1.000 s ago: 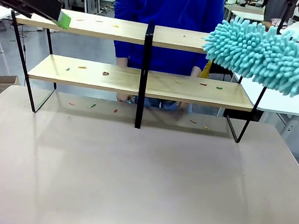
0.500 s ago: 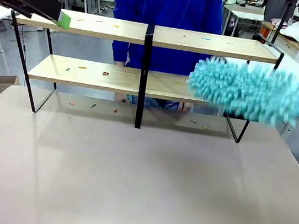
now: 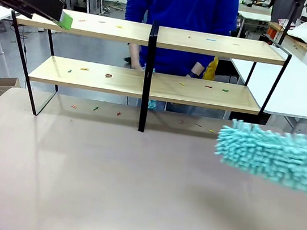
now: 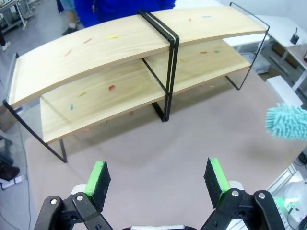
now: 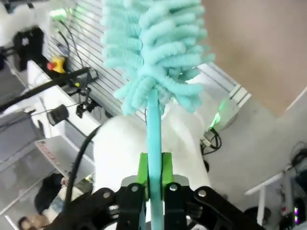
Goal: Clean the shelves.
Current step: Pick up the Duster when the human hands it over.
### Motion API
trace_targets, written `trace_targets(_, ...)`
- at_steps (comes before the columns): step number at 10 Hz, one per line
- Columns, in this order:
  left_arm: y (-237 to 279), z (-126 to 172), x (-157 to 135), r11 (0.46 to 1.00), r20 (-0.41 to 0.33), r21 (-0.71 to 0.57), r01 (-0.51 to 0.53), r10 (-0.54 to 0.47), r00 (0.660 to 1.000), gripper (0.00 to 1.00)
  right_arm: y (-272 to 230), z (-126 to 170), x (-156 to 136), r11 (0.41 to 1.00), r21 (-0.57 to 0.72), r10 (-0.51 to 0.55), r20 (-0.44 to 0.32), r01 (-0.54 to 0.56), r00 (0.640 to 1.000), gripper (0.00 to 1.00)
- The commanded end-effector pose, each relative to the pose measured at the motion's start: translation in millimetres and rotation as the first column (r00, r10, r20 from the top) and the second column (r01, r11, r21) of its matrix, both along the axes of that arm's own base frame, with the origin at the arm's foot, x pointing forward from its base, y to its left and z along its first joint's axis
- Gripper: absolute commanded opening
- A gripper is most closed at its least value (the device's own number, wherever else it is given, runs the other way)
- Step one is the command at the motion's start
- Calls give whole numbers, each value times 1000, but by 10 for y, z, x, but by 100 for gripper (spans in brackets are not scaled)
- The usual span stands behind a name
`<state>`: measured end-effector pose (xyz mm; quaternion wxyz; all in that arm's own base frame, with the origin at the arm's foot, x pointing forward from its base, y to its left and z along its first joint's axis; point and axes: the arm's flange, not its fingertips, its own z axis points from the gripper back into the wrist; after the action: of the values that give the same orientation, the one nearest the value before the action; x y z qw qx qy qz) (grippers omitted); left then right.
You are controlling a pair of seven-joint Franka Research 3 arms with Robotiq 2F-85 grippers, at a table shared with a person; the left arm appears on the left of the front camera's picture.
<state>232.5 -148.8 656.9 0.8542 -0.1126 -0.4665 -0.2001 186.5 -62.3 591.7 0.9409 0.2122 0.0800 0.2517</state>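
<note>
Pale table [image 3: 129,203] on the robot's side, with a person in blue [image 3: 183,5] standing behind the shelves. Item one: shelves [image 3: 209,44], two light-wood boards in a black frame with a central post, set along the far part of the table. Small coloured scraps [image 3: 108,75] lie scattered on both boards and on the table under the lower one. Item two: duster [image 3: 276,158], fluffy teal head, in front of the shelves near their right end, well apart from them and well clear of the table. Item three: right gripper [image 5: 153,167], jaws clamped on the duster's thin teal handle, a green pad on either side. Item four: left gripper [image 4: 157,176], jaws spread wide with nothing between them, raised in front of the shelves toward the upper board's left end. Handling note, as a judgement: no board looks swept yet. The head should be brought to board height, laid flat along the wood and drawn in one direction from the end, past the post, with light pressure so that the scraps gather and do not scatter.
</note>
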Motion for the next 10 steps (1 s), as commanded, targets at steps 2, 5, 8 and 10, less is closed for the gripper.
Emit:
trace_targets(2,13,-4,-3,1000,1,0,-3,3,1000,100,-879,-186,-499,948,248,-225,84,198,971,12)
trace_targets(5,13,-4,-3,1000,1,0,-3,3,1000,100,-1328,-399,-584,749,633,-486,325,195,812,12)
trace_targets(8,13,-4,-3,1000,1,0,-3,3,1000,100,-1544,-357,-629,731,612,-526,221,303,821,12)
trace_targets(10,13,-4,-3,1000,1,0,-3,3,1000,100,-1544,-357,-629,731,612,-526,221,303,821,12)
